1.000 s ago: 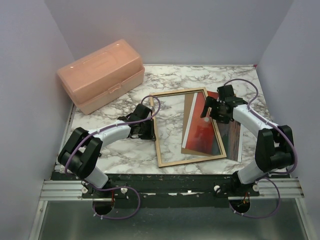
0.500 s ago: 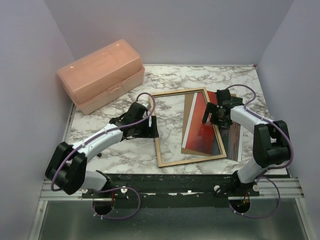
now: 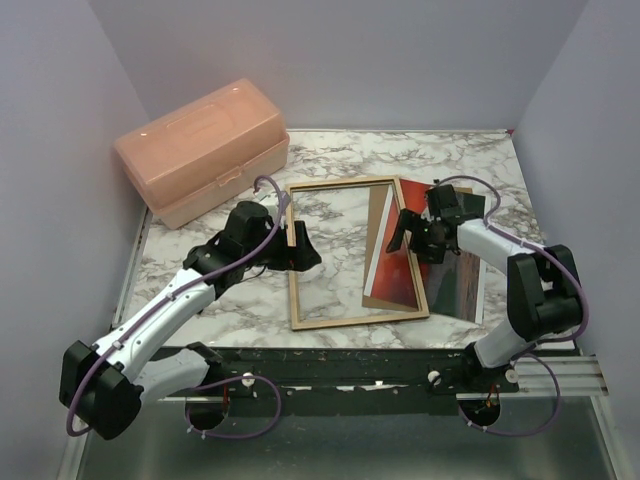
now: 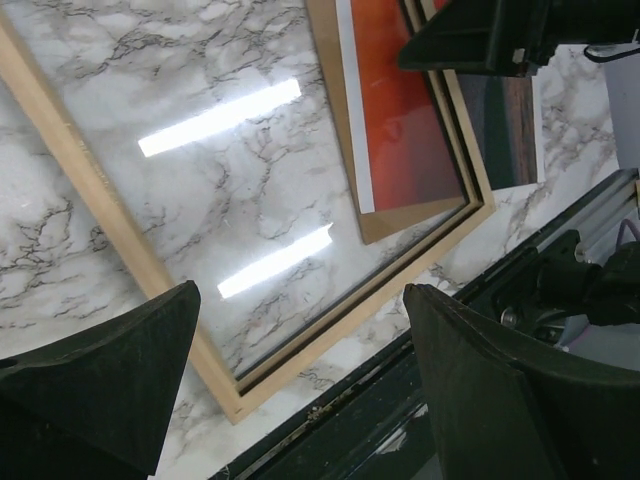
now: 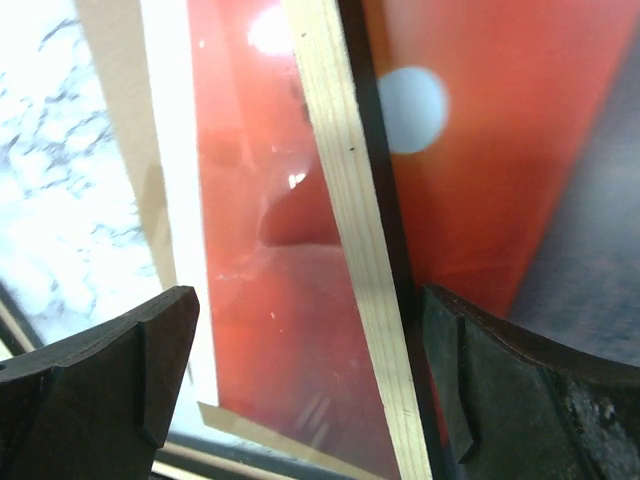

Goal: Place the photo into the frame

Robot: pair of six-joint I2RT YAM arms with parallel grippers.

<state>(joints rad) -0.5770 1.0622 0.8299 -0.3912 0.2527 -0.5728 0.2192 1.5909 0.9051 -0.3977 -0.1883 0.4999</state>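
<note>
Marble-patterned table top [image 3: 250,295] carries all items; lavender walls enclose it on three sides. Left gripper [image 3: 302,245]: jaws apart, nothing held, positioned over the left rail of the frame [image 3: 350,318]. The frame lies flat, tan wood side up, its glass pane extending ahead of the fingers. Right gripper [image 3: 408,238]: jaws apart, nothing held, positioned above the frame's right rail; in the wrist view that rail runs between the two fingers. The photo [image 3: 398,272] lies flat, sunset side up, directly beneath the right gripper. It is tucked under the right rail, part showing through the glass and part outside the frame. A brown backing board [image 3: 378,215] lies under the photo. Well beyond the left gripper, at the far left, stands a closed pink plastic box [image 3: 205,150]
</note>
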